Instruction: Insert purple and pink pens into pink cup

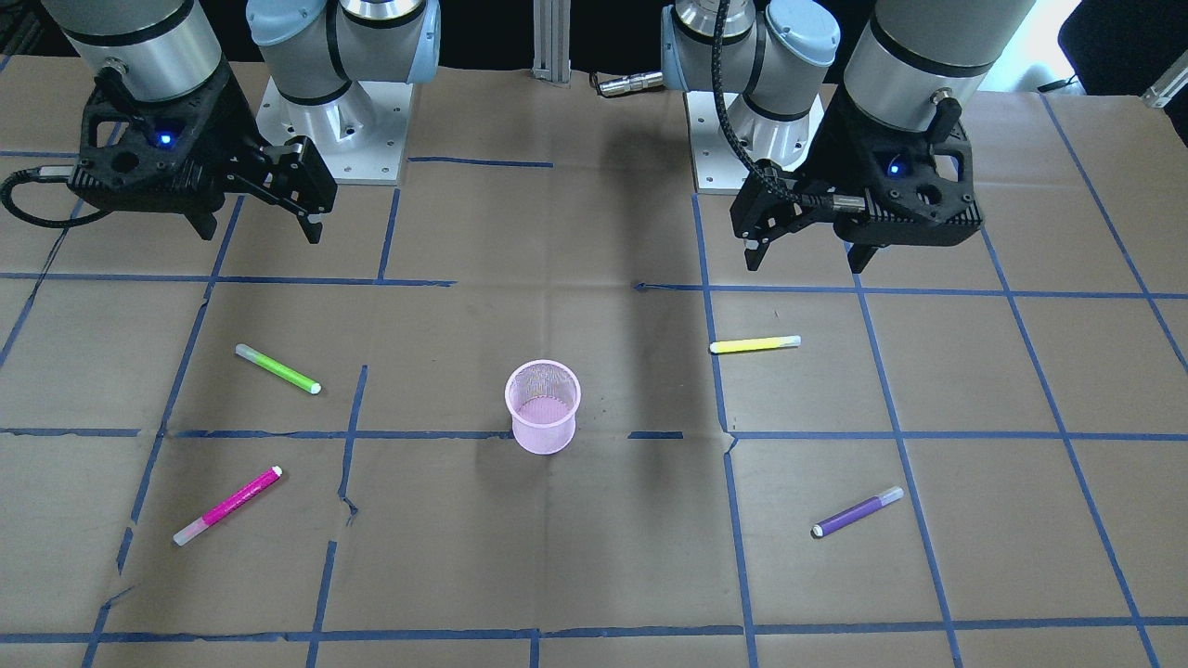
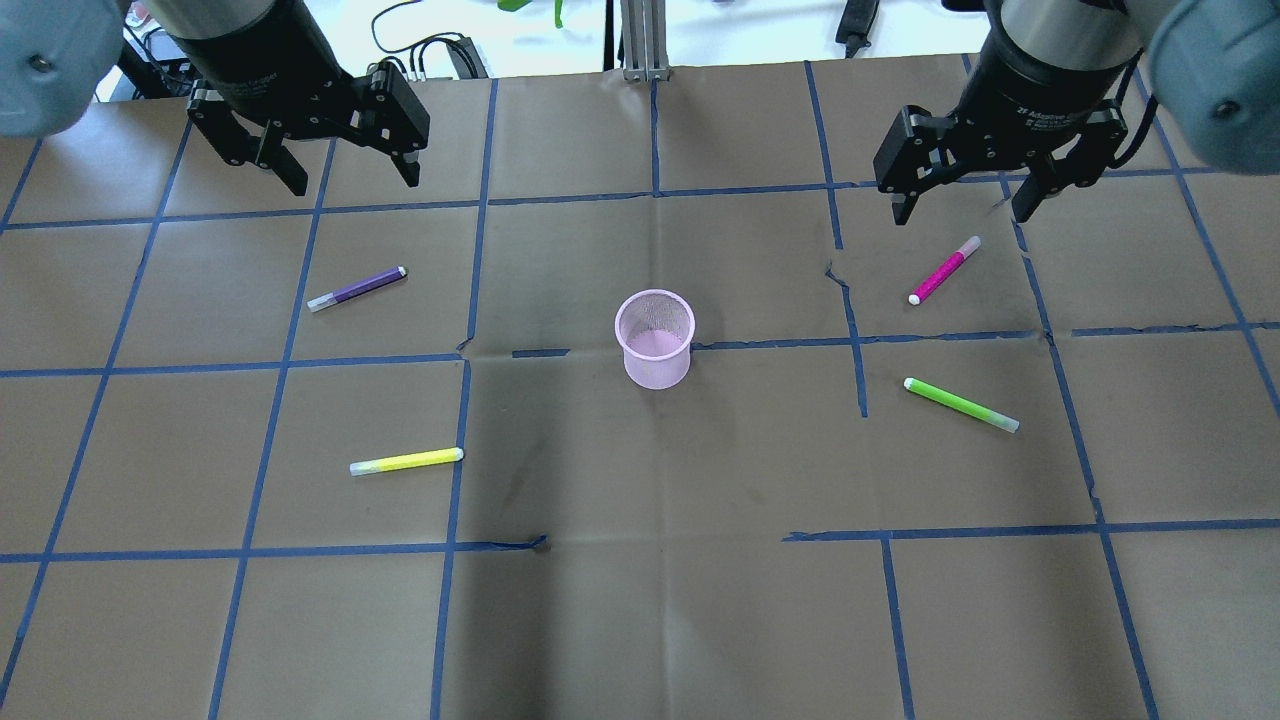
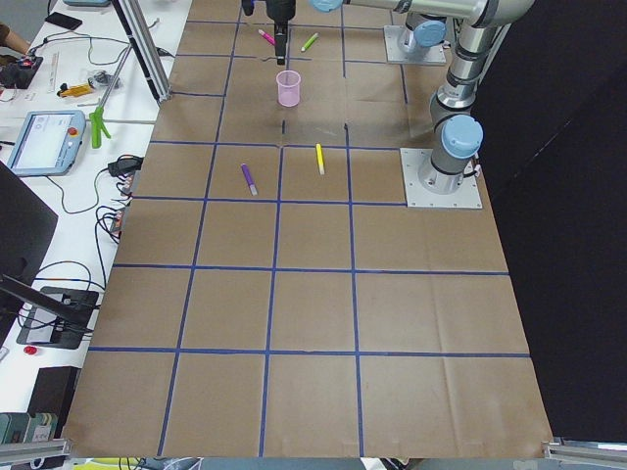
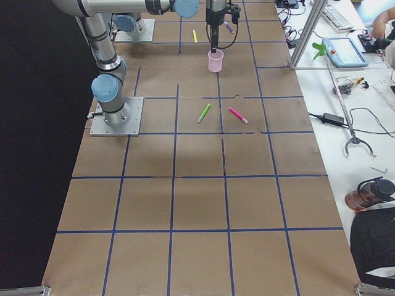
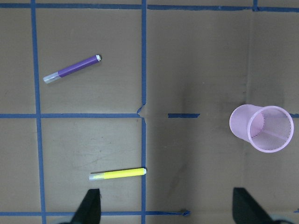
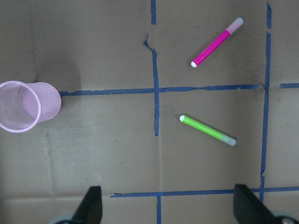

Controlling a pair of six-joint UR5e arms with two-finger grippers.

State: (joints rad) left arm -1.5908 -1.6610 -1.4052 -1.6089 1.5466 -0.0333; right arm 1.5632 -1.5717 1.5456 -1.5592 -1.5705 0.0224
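Pink cup [image 2: 654,338]: upright, middle of the counter [image 2: 640,620]. Purple pen [image 2: 357,289] flat on its left, pink pen [image 2: 944,270] flat on its right, both well apart from it. Left fingers [image 2: 405,150] and right fingers [image 2: 898,190]: spread wide, empty, raised above the counter.

You see bare table [image 2: 640,600] all round the upright pink cup [image 2: 655,340], its mouth open to the top. 4 pens lie flat and well apart: purple pen [image 2: 357,289] and yellow pen [image 2: 407,461] on the left arm's side, pink pen [image 2: 944,270] and green pen [image 2: 961,404] on the right's. The left gripper [image 2: 353,180] and right gripper [image 2: 961,213] hang above the table, fingers spread, apart from cup and pens.
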